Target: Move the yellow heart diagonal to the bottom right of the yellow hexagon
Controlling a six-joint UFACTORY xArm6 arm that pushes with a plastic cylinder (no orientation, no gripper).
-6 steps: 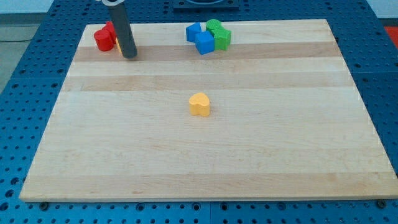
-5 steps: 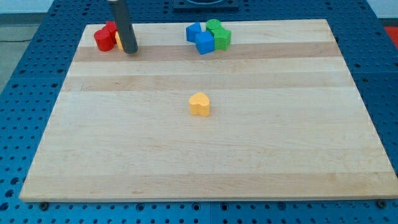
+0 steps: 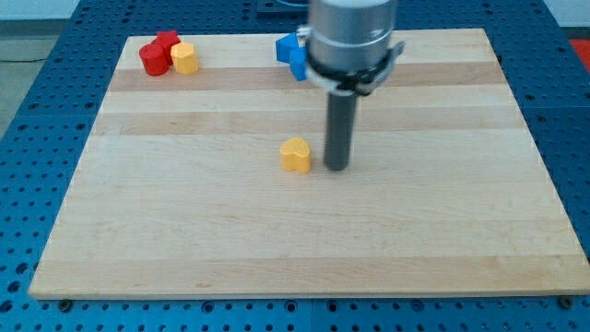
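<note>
My tip (image 3: 336, 168) is down on the wooden board (image 3: 442, 221), just to the view's right of the yellow heart (image 3: 296, 155), near it but with a sliver of bare wood showing between them. No fingers on this arm at all, just a straight dark rod (image 3: 339, 129), so nothing is grasped or clenched; the heart sits free.

The yellow heart lies near the middle of the board. Far from it, up toward the view's top left, sits the yellow hexagon (image 3: 185, 57). It touches the red blocks: a red cylinder (image 3: 153, 61) on its left and another red block (image 3: 167, 41) tucked just behind, shape hard to make out.

Up from the heart, toward the view's top, the arm's grey body (image 3: 353, 41) fills the frame. Two blue blocks peek out on its left side, one blue cube (image 3: 298, 65) and a second blue block (image 3: 287, 47) just above it. Whatever lies behind the arm is hidden.
</note>
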